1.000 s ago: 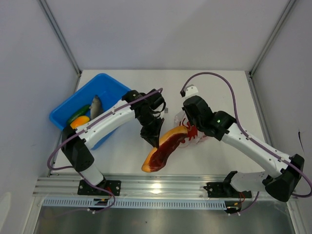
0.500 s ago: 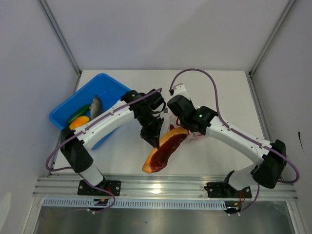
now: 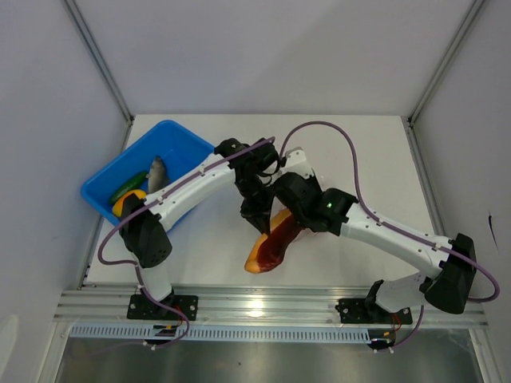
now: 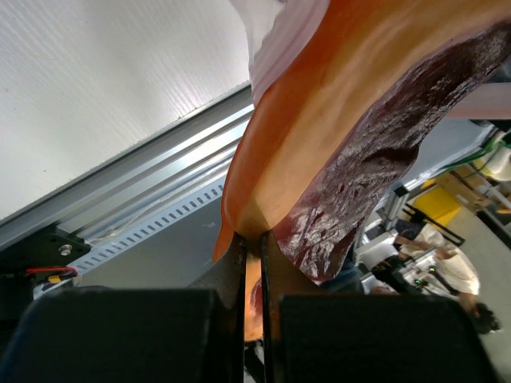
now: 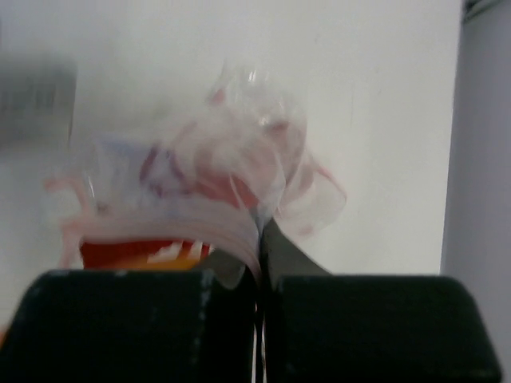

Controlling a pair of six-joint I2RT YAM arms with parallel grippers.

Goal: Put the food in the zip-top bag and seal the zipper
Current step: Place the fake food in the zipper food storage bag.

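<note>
A long piece of food (image 3: 270, 244), orange with a dark red face, hangs above the table. My left gripper (image 3: 259, 223) is shut on its long edge. In the left wrist view the piece (image 4: 343, 144) rises from between the fingers (image 4: 231, 267), and clear plastic (image 4: 279, 32) touches its far end. My right gripper (image 3: 310, 189) sits right beside the left one. It is shut on an edge of the zip-top bag (image 5: 200, 175), which bunches up crinkled with red and orange showing inside. The zipper cannot be made out. In the top view the bag is hidden under the right arm.
A blue bin (image 3: 180, 148) stands at the back left. It holds a grey fish (image 3: 157, 171), a green vegetable (image 3: 128, 190) and an orange piece (image 3: 126, 204). The aluminium rail (image 3: 263, 307) runs along the near table edge. Both arms cross the table's middle.
My right arm has swung left with the bag until its gripper meets the left one. The left gripper has shifted slightly right with the orange and red piece.
</note>
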